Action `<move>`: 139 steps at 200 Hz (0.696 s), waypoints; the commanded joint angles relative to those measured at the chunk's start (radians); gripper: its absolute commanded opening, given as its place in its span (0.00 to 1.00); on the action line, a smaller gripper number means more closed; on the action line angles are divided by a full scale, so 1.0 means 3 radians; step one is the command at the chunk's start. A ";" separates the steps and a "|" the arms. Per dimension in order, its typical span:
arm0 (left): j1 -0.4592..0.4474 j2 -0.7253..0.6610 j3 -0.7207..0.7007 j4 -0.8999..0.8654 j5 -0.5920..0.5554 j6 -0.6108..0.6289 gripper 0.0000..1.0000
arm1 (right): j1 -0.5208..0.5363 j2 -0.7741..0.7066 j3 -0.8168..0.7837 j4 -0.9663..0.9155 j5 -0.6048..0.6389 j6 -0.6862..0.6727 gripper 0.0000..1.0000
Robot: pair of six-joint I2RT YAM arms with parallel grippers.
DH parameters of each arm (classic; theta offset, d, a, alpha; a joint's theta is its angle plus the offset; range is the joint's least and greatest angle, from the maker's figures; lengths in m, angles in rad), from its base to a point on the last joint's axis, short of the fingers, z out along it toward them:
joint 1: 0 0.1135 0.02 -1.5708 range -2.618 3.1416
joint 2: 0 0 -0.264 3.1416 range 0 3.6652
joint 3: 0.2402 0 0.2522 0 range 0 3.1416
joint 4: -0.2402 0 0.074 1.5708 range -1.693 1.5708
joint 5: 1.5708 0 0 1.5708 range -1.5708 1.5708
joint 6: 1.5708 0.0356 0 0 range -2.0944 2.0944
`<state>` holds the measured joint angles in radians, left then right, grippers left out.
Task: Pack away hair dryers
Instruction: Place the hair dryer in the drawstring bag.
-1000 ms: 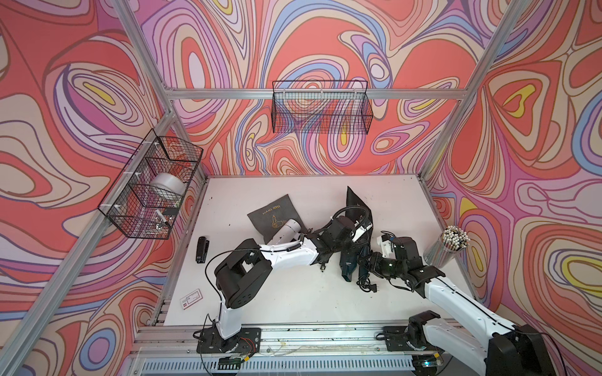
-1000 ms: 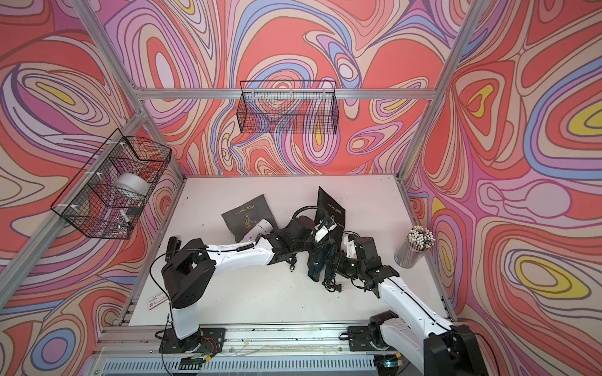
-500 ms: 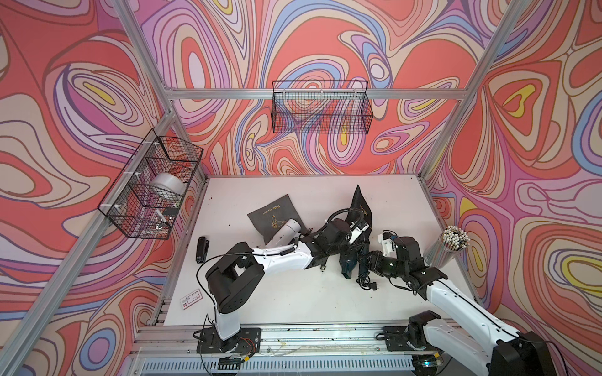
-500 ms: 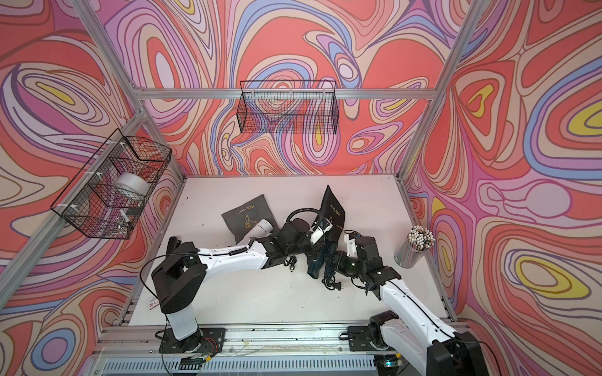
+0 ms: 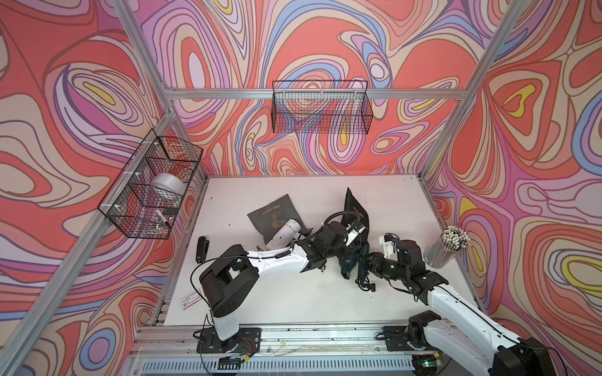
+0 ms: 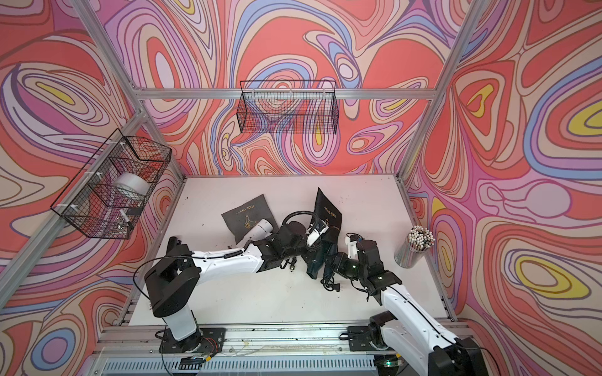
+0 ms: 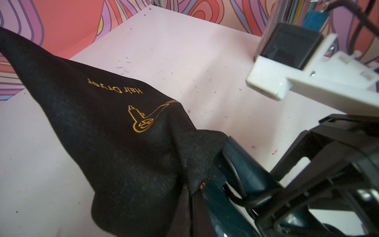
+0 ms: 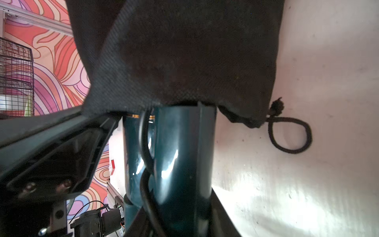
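Note:
The dark teal hair dryer (image 5: 347,265) is held above mid-table in both top views, its black cord (image 5: 365,283) coiled beside it. In the right wrist view my right gripper (image 8: 180,221) is shut on the dryer (image 8: 180,153), whose front end sits inside the mouth of the black pouch (image 8: 184,51). My left gripper (image 7: 190,195) is shut on the edge of that pouch (image 7: 114,133) and holds it raised off the table (image 5: 353,208). The white hair dryer (image 5: 285,229) lies on the grey pouch (image 5: 272,213), behind the left arm.
A cup of pencils (image 5: 446,247) stands at the right edge. A small black object (image 5: 202,249) and a card (image 5: 190,298) lie at the left edge. Wire baskets hang on the back wall (image 5: 321,107) and left wall (image 5: 153,185). The pouch's drawstring loop (image 8: 289,135) hangs above the table.
The left arm has shifted slightly and the black pouch now stands narrower and more upright over the teal dryer. The right arm has barely moved.

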<state>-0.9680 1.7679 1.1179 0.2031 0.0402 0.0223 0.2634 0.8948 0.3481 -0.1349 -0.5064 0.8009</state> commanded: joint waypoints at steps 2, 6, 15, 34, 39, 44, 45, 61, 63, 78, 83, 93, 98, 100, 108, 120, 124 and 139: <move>-0.0018 -0.0149 -0.0099 0.0018 -0.0078 -0.0036 0.00 | -0.0015 -0.0117 -0.0056 0.0351 -0.0040 0.0120 0.01; -0.0015 -0.0157 -0.0117 0.0022 -0.0079 -0.0040 0.00 | -0.0023 -0.0131 -0.0069 0.0361 -0.0040 0.0135 0.01; -0.0015 -0.0176 -0.0161 0.0028 -0.0086 -0.0044 0.00 | -0.0043 -0.0154 -0.0089 0.0376 -0.0035 0.0160 0.01; -0.0015 -0.0217 -0.0239 0.0032 -0.0104 -0.0067 0.00 | -0.0079 -0.0190 -0.0132 0.0424 -0.0064 0.0204 0.01; -0.0018 -0.0231 -0.0264 0.0041 -0.0108 -0.0073 0.00 | -0.0088 -0.0195 -0.0137 0.0433 -0.0070 0.0213 0.01; -0.0015 -0.0245 -0.0283 0.0046 -0.0112 -0.0081 0.00 | -0.0095 -0.0193 -0.0146 0.0437 -0.0079 0.0222 0.01; -0.0015 -0.0246 -0.0284 0.0045 -0.0116 -0.0083 0.00 | -0.0095 -0.0194 -0.0147 0.0441 -0.0080 0.0221 0.01; -0.0016 -0.0281 -0.0319 0.0044 -0.0123 -0.0098 0.00 | -0.0112 -0.0196 -0.0157 0.0451 -0.0100 0.0234 0.01; -0.0015 -0.0286 -0.0324 0.0044 -0.0126 -0.0101 0.00 | -0.0118 -0.0196 -0.0155 0.0454 -0.0100 0.0235 0.00; -0.0015 -0.0314 -0.0360 0.0048 -0.0133 -0.0118 0.00 | -0.0138 -0.0188 -0.0153 0.0457 -0.0113 0.0241 0.01; -0.0015 -0.0324 -0.0373 0.0049 -0.0134 -0.0129 0.00 | -0.0149 -0.0190 -0.0153 0.0454 -0.0119 0.0245 0.00; -0.0015 -0.0347 -0.0401 0.0062 -0.0135 -0.0160 0.00 | -0.0173 -0.0184 -0.0163 0.0450 -0.0130 0.0259 0.00; -0.0016 -0.0357 -0.0417 0.0069 -0.0134 -0.0177 0.00 | -0.0189 -0.0181 -0.0171 0.0458 -0.0132 0.0272 0.00; -0.0018 -0.0362 -0.0426 0.0073 -0.0130 -0.0184 0.00 | -0.0198 -0.0180 -0.0173 0.0463 -0.0140 0.0280 0.01; -0.0015 -0.0378 -0.0456 0.0091 -0.0112 -0.0215 0.00 | -0.0225 -0.0173 -0.0187 0.0479 -0.0151 0.0308 0.00; -0.0015 -0.0394 -0.0507 0.0115 -0.0083 -0.0249 0.00 | -0.0278 -0.0154 -0.0216 0.0542 -0.0190 0.0378 0.00; -0.0016 -0.0396 -0.0521 0.0115 -0.0078 -0.0259 0.00 | -0.0299 -0.0146 -0.0231 0.0569 -0.0207 0.0406 0.00; -0.0015 -0.0407 -0.0577 0.0111 -0.0085 -0.0268 0.00 | -0.0363 -0.0107 -0.0267 0.0669 -0.0273 0.0495 0.00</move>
<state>-0.9680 1.6787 0.9771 0.2256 0.0059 -0.0315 0.1867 0.8581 0.2821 -0.0505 -0.5632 0.8970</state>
